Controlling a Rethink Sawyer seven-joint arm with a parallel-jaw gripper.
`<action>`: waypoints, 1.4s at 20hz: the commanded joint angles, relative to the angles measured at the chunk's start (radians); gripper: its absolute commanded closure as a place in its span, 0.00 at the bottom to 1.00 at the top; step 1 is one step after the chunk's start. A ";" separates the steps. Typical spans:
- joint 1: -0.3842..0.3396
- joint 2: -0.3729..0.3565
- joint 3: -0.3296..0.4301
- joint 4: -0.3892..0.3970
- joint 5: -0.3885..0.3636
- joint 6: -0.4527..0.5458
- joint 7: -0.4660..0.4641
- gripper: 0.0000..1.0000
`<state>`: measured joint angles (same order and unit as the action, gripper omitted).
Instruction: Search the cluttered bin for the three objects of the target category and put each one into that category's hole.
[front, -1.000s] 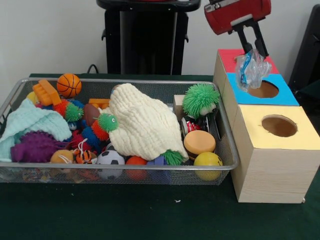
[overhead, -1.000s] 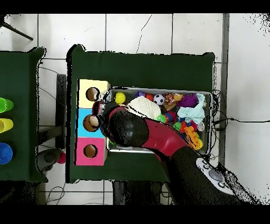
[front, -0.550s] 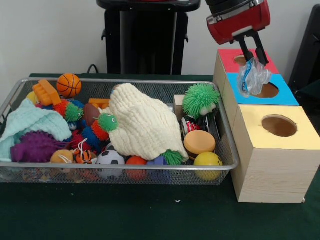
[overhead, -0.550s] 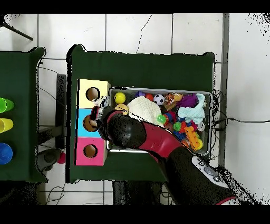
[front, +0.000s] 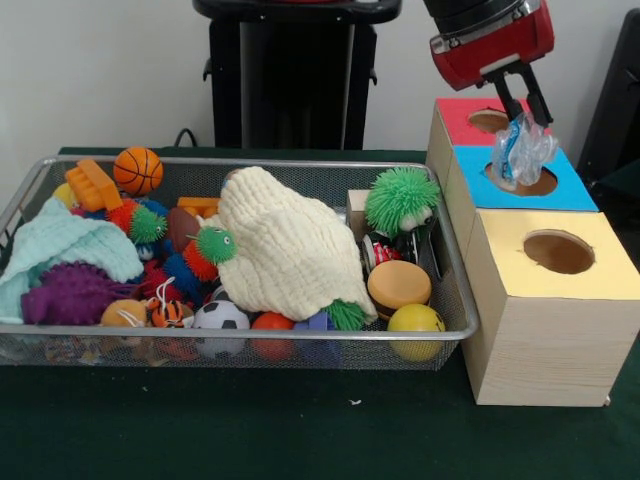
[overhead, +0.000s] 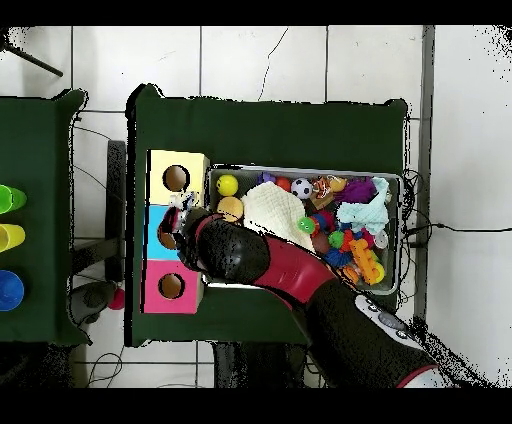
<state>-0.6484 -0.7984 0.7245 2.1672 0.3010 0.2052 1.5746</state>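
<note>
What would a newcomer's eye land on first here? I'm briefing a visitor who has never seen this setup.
Probably the red gripper at the upper right, holding a crinkled clear plastic bag right over the blue box's hole. Next, the wire bin crammed with toys, where a big cream knitted cloth lies in the middle and a spiky green ball sits at its right end.

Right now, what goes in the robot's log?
pincer: shut on crinkly plastic bag | position: over blue box's hole | bag: not yet dropped | bin: still cluttered
</note>
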 joint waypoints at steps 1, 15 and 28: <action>-0.025 0.002 0.056 0.040 0.115 0.100 0.278 1.00; 0.041 0.002 -0.050 0.025 0.141 0.184 0.227 1.00; 0.075 0.078 -0.115 0.012 0.100 0.153 0.181 1.00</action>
<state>-0.5756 -0.7752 0.6842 2.1860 0.3897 0.2942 1.5748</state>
